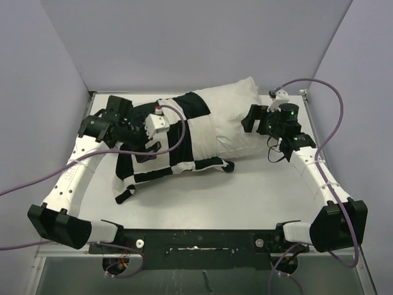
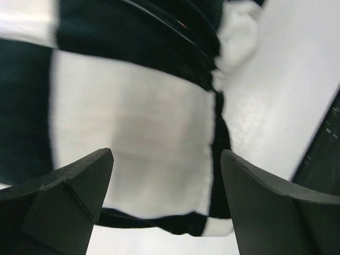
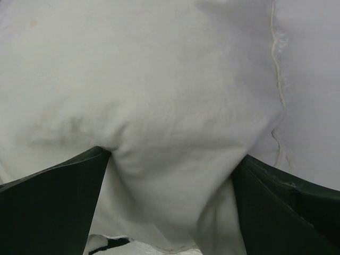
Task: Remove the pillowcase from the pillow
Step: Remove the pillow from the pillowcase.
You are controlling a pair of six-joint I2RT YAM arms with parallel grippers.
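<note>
The pillow [image 1: 236, 117] lies across the back of the table, its plain white right half bare. The black-and-white checkered pillowcase [image 1: 184, 144] still wraps its left half and trails toward the front left. My left gripper [image 1: 147, 149] hovers over the pillowcase's left part. In the left wrist view it [image 2: 166, 154] is open, with the checkered pillowcase [image 2: 133, 122] below and between the fingers, nothing pinched. My right gripper [image 1: 250, 118] is at the pillow's right end. Its jaws [image 3: 172, 156] are open wide, and white pillow [image 3: 159, 79] fabric bulges between them.
The white table [image 1: 258, 190] is walled at the back and on both sides. Purple cables [image 1: 331, 104] loop from each arm over the table's edges. A dark object [image 2: 324, 154] shows at the right edge of the left wrist view.
</note>
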